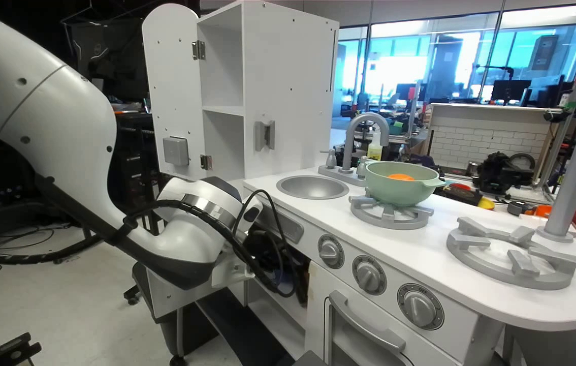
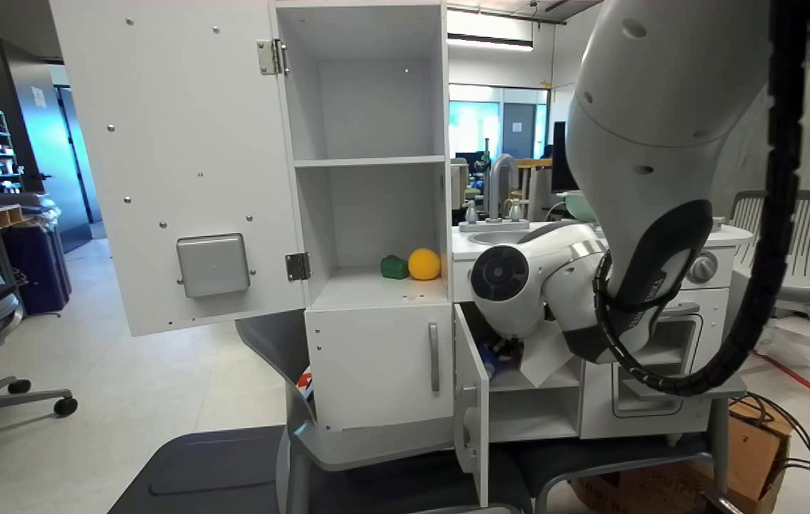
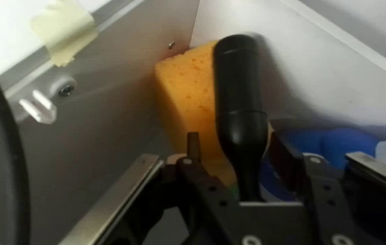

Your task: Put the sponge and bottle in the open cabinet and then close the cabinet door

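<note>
The low white cabinet [image 2: 533, 417] stands open, and its white door [image 2: 473, 407] is swung out toward the camera. In the wrist view the yellow-orange sponge [image 3: 188, 88] sits in the cabinet's inner corner against the walls. The slim black bottle [image 3: 239, 81] stands out in front of it, its narrow neck toward my gripper. My gripper [image 3: 234, 144] is open around the bottle, with a finger on each side. A gap shows between the bottle and the left finger; the right finger is very close to it. In both exterior views the fingers are mostly hidden inside the cabinet.
A blue object [image 3: 349, 144] with a translucent end lies right of my gripper. A cable [image 3: 2, 136] crosses the wrist view. The tall upper cupboard [image 2: 369, 296] holds a yellow ball and a green lump. A green bowl [image 1: 394, 185] stands on a burner.
</note>
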